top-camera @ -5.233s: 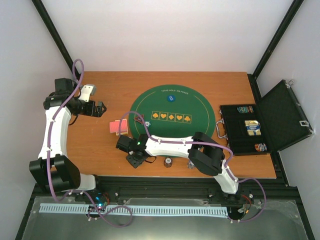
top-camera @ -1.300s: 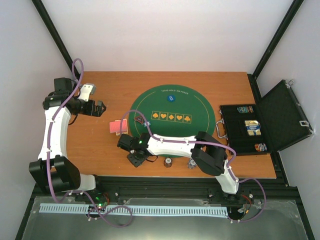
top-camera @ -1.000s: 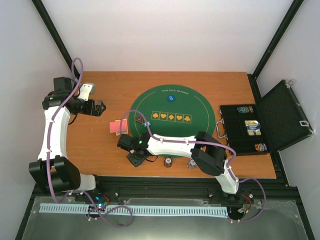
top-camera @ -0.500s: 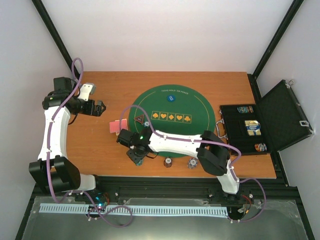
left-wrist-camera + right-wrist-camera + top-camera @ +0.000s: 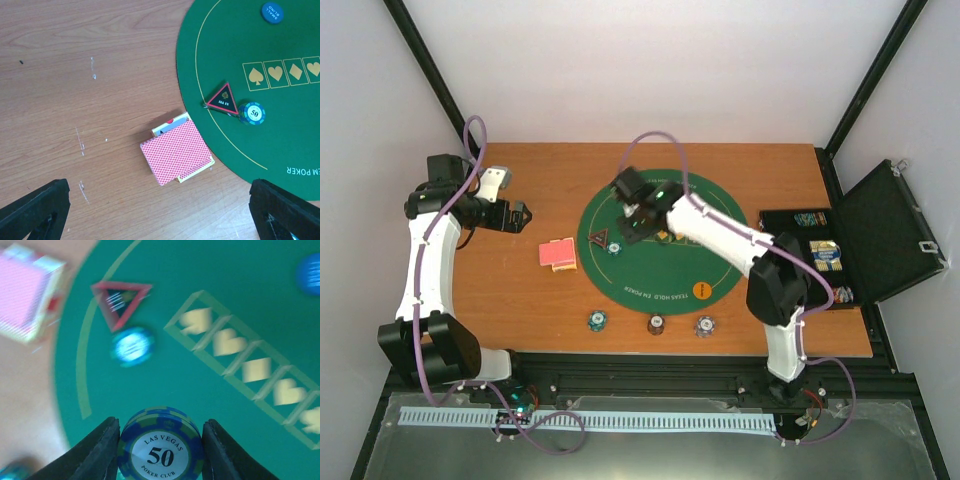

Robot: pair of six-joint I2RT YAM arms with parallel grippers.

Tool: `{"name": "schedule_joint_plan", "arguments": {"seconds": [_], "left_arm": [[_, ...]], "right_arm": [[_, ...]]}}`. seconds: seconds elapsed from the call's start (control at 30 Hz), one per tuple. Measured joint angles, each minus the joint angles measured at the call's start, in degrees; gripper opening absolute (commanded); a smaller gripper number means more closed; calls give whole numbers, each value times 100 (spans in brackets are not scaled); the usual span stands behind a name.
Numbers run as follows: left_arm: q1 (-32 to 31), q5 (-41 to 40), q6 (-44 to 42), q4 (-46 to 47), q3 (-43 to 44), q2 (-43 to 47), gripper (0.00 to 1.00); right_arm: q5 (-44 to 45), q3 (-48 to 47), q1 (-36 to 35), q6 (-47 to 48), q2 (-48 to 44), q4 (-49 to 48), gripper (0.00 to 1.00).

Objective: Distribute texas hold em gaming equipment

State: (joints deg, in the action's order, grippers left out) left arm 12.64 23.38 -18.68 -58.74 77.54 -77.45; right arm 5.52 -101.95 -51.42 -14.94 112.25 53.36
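Since half a second earlier, my right arm had swung away from the near-left rim of the green mat [image 5: 650, 270] and up over its middle. A row of three chips [image 5: 656, 325] now showed whole on the bare wood at the near edge.

Far left, my left claw [image 5: 523, 216] hung over the table [image 5: 510, 290] with its fingers spread wide and nothing between them. Just right of it lay the cards [image 5: 176, 152], a red-backed deck slightly skewed, on the wood just off the mat's rim. Next, on the felt, the triangular marker [image 5: 222, 98] touched a lone chip [image 5: 251, 113].

Further right, my right claw [image 5: 160, 440] was closed on a blue fifty chip [image 5: 160, 452]. One finger [image 5: 97, 452] sat on each side of its rim, above the mat near the row of suit boxes. An orange disc [image 5: 701, 290] sat on the mat's near-right part. The open case [image 5: 885, 235] stood at the far right with more pieces in it.

I judged the chip hard, light and smooth-edged, likely to pivot or squirt out if pinched off-centre. Opposite points of the rim were the place to hold it. The deck would be slippery and apt to fan, and its long edges seemed the better grip.
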Motion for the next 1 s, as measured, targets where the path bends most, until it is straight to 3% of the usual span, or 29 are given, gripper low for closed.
{"name": "schedule_joint_plan", "arguments": {"seconds": [0.17,0.4,0.63,1.0], "left_arm": [[0,7,-2,-35,26,0,100],[0,68,-4,-109,98,-7,100],[0,166,-26,-140,98,-50,100],[0,192,-63,-138,98,-50,100]], "right_arm": [[81,-748,1357,291,546,48,14],[142,-2170,2243,560,2044,221,16],[111,-2605,2741,570,2938,293,16],[-321,-2669,2662,498,3150,258,16]]}}
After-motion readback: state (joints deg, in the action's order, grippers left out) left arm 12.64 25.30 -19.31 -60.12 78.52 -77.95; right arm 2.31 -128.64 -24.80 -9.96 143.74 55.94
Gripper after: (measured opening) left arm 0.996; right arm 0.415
